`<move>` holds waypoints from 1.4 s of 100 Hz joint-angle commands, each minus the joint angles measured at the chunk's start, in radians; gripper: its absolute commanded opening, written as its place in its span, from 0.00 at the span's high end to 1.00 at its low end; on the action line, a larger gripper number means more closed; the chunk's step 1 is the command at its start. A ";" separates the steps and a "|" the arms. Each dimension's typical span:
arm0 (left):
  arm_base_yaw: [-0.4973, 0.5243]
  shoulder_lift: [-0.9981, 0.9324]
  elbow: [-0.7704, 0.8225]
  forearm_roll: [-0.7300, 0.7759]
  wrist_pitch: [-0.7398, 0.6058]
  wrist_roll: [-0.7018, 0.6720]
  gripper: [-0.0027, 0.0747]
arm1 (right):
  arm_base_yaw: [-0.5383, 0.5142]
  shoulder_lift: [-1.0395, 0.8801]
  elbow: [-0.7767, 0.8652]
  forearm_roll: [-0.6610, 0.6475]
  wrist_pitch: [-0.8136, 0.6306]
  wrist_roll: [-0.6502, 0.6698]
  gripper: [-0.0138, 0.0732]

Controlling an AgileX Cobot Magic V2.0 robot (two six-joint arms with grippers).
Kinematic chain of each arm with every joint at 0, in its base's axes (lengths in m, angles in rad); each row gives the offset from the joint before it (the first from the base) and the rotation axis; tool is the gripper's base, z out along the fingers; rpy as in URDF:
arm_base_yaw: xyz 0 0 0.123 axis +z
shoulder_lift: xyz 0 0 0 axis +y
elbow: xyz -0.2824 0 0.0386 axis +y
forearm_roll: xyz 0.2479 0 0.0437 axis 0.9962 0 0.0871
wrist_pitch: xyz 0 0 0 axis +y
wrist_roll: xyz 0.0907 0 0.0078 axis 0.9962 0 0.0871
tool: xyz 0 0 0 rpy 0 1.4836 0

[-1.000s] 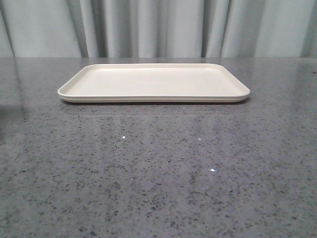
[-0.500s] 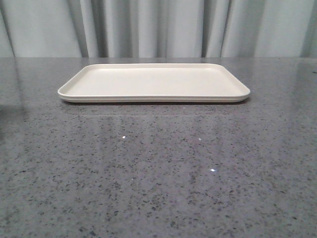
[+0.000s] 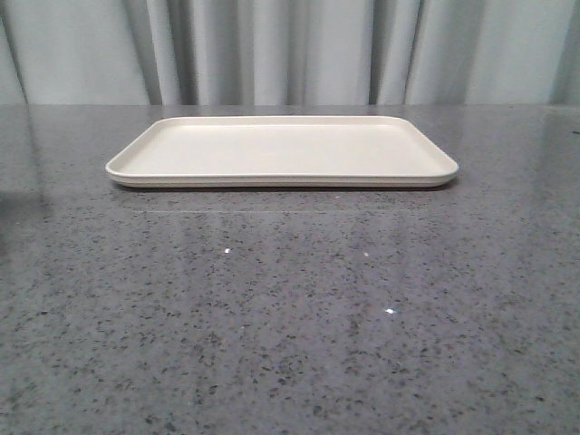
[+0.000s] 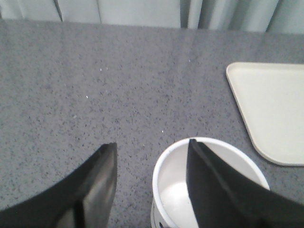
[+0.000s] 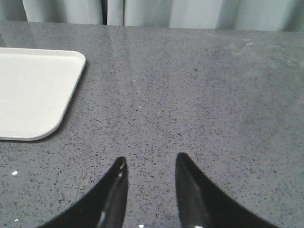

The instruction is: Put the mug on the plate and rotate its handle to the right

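Note:
The cream plate (image 3: 281, 149) lies flat in the middle of the table, and neither gripper shows in the front view. The left wrist view has the white mug (image 4: 173, 192) standing upright on the table, beside the plate (image 4: 273, 104) and apart from it. My left gripper (image 4: 152, 143) is open: one finger reaches down inside the mug, the other hangs outside, well off its wall. The handle is hidden. My right gripper (image 5: 151, 157) is open over bare table, with a corner of the plate (image 5: 33, 90) off to one side.
The table (image 3: 290, 317) is grey speckled stone with a glossy top. Pale curtains (image 3: 290, 50) hang behind its far edge.

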 commanded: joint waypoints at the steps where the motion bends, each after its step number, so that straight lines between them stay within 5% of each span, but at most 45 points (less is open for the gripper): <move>1: 0.002 0.057 -0.087 -0.012 0.020 -0.001 0.52 | -0.008 0.011 -0.039 -0.007 -0.077 -0.003 0.54; 18: 0.002 0.173 -0.183 -0.081 0.124 -0.001 0.43 | -0.008 0.011 -0.039 -0.007 -0.077 -0.003 0.54; 42: 0.002 0.325 -0.280 -0.084 0.289 -0.010 0.43 | -0.008 0.011 -0.039 -0.007 -0.077 -0.003 0.54; 85: 0.002 0.473 -0.300 -0.082 0.339 -0.010 0.45 | -0.008 0.011 -0.039 -0.007 -0.077 -0.003 0.54; 96: 0.002 0.480 -0.300 -0.082 0.337 -0.010 0.53 | -0.008 0.011 -0.039 -0.007 -0.077 -0.003 0.54; 125: 0.002 0.480 -0.300 -0.082 0.340 -0.010 0.98 | -0.008 0.011 -0.039 -0.007 -0.077 -0.003 0.54; 140: 0.002 0.480 -0.300 -0.084 0.340 -0.010 0.99 | -0.008 0.011 -0.039 -0.007 -0.077 -0.003 0.54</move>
